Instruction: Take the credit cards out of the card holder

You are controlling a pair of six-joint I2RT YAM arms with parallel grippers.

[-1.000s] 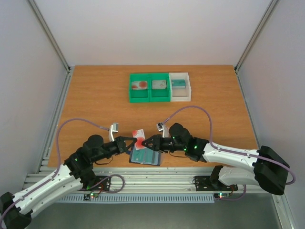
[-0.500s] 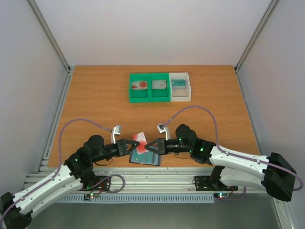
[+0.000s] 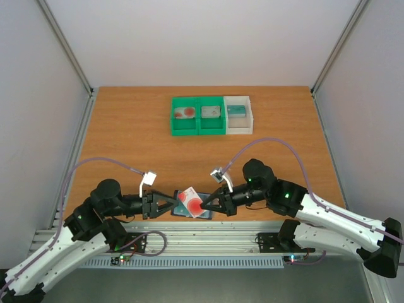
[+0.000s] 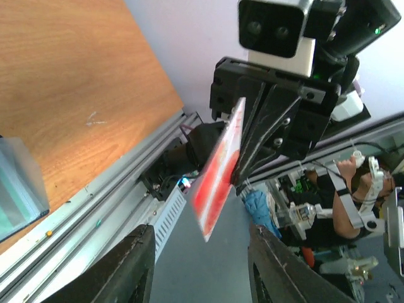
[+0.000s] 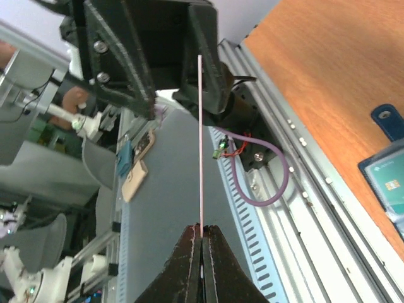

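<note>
My right gripper (image 3: 205,203) is shut on the pale grey-white credit card with the red blotch (image 3: 190,202) and holds it in the air above the card holder (image 3: 180,213). The card shows edge-on in the right wrist view (image 5: 200,145), pinched at my right fingertips (image 5: 202,238). My left gripper (image 3: 170,205) is open and empty, just left of the card, which hangs beyond it in the left wrist view (image 4: 218,173). The dark holder lies near the table's front edge with the teal card (image 5: 390,183) still in it.
A green two-compartment bin (image 3: 197,115) and a white bin (image 3: 238,115) stand at the back of the table, each holding a card. The metal rail (image 3: 208,235) runs along the table's near edge right under both grippers.
My left gripper has let go and drawn back to the left. My right gripper has pulled the red-blotched card free and moved it nearer the front edge.
</note>
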